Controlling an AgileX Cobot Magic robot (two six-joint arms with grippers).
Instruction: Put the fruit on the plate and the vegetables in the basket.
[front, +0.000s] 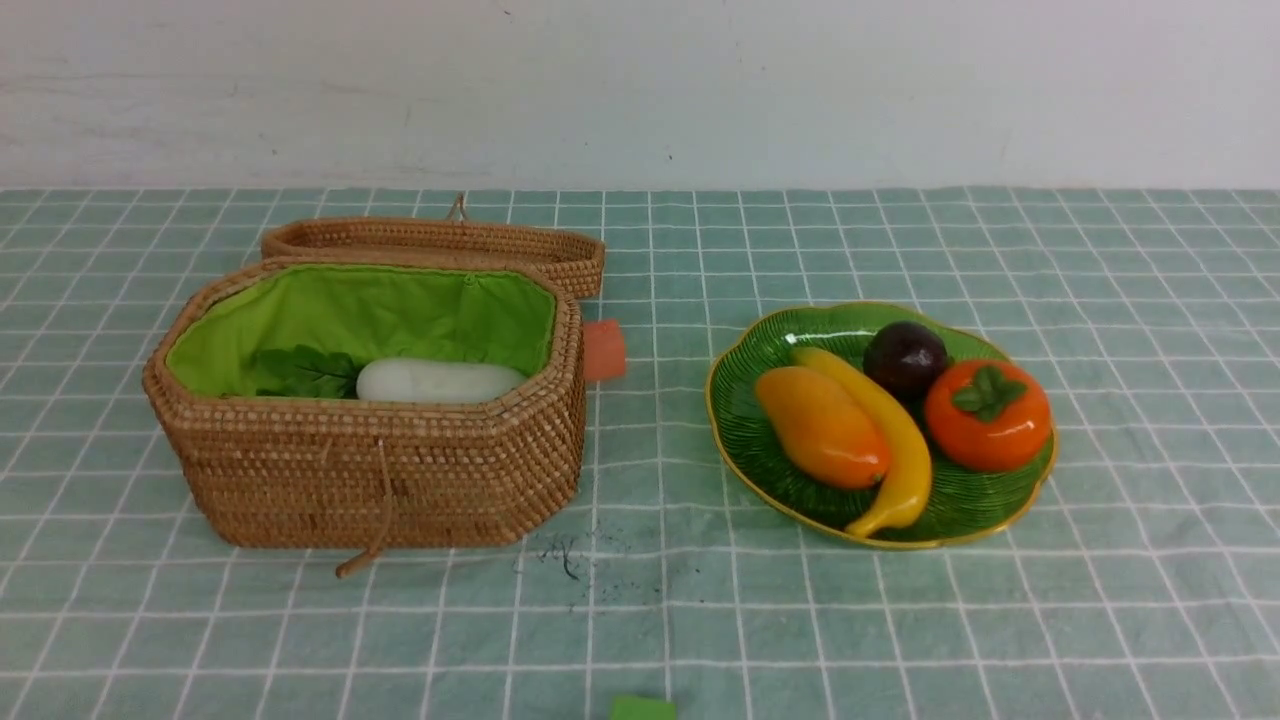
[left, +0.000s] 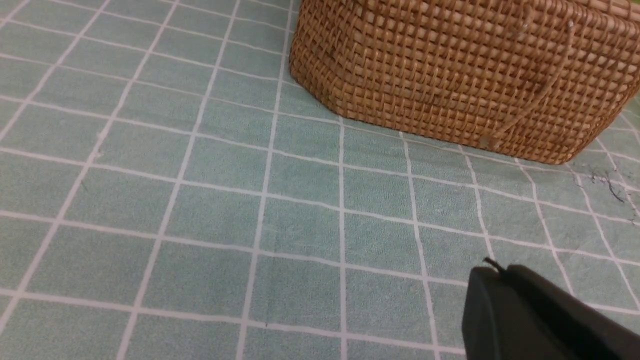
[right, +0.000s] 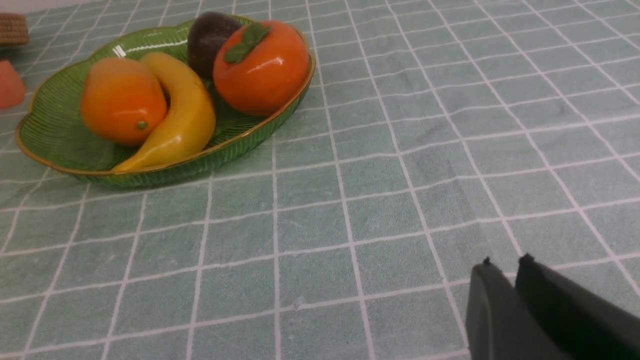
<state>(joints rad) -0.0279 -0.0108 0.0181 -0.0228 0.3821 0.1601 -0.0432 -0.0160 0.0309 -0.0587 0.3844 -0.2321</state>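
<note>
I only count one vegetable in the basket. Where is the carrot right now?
In the front view, no carrot is in sight, only a blocky red-orange object showing past the basket's right end, toward the plate.

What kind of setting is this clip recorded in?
Probably a staged tabletop test setup, not a real kitchen: a checked green tablecloth against a bare white wall, with glossy toy fruit on a green plate and a lined wicker basket.

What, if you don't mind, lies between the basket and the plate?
In the front view, an orange object peeks out beside the basket; otherwise bare tablecloth reaches the plate.
</note>
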